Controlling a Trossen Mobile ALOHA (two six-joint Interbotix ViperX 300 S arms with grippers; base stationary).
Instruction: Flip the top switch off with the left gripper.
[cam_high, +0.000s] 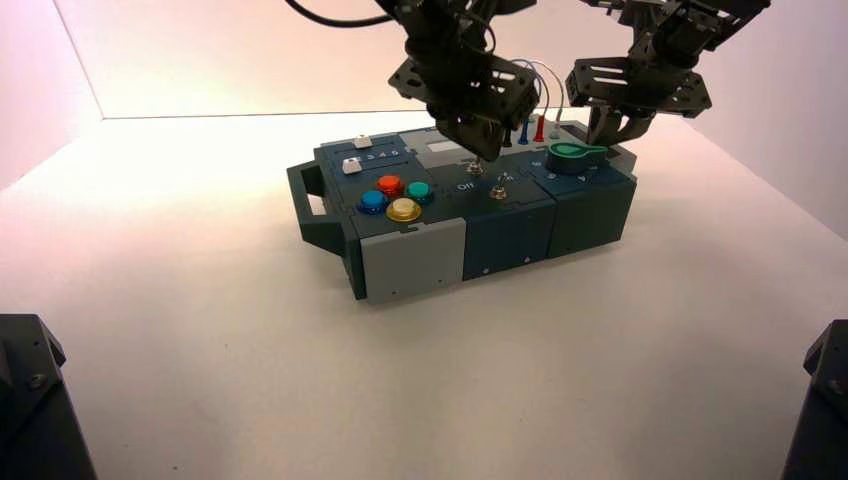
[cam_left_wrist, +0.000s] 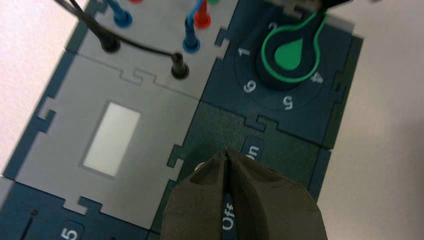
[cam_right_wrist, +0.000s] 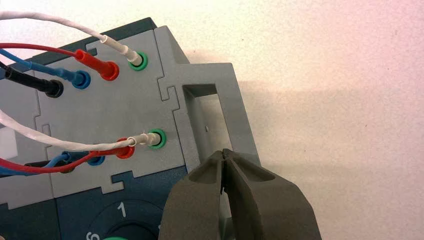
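Note:
The top switch (cam_high: 477, 173) is a tiny silver toggle on the dark blue middle panel of the box (cam_high: 420, 255), with white "Off" lettering (cam_left_wrist: 227, 220) at its base. My left gripper (cam_high: 483, 155) hangs right over it, shut, with nothing held. In the left wrist view its fingers (cam_left_wrist: 200, 200) cover the lever; only an edge of the round nut (cam_left_wrist: 199, 166) shows beside the shut left gripper (cam_left_wrist: 227, 153). My right gripper (cam_right_wrist: 225, 152) is shut and empty over the grey handle (cam_right_wrist: 210, 82) at the box's right end.
A second toggle (cam_high: 497, 190) sits just in front of the top one. A green knob (cam_left_wrist: 292, 52) lies to the right, and coloured plugs and wires (cam_right_wrist: 95, 70) stand behind it. Round coloured buttons (cam_high: 395, 195) and a grey screen panel (cam_left_wrist: 111, 137) lie to the left.

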